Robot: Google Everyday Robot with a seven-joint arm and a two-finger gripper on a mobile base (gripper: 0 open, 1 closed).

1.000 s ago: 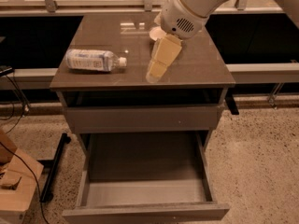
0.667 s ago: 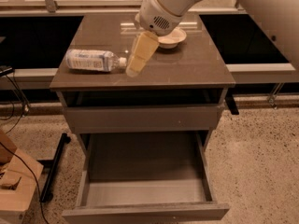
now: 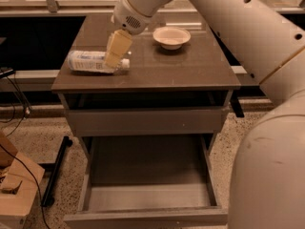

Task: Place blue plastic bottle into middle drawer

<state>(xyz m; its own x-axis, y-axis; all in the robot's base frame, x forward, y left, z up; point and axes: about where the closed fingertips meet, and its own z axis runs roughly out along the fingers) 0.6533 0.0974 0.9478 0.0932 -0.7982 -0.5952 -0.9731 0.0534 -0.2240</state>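
Drawer (image 3: 147, 171) is sitting pulled out at the bottom, floor showing bare. Closed drawer front (image 3: 143, 122) is sitting above it, just under the table (image 3: 186, 73). Bottle (image 3: 88, 61) is lying on its side on the table's left part, cap pointing right, not in the drawer. Gripper (image 3: 112, 63) is hanging tip-down over the bottle's cap end, overlapping it in view; can't tell if it's spread or pinching. Arm (image 3: 248, 27) is reaching in from the right. Bowl (image 3: 171, 35) is sitting farther back, apart from the bottle.
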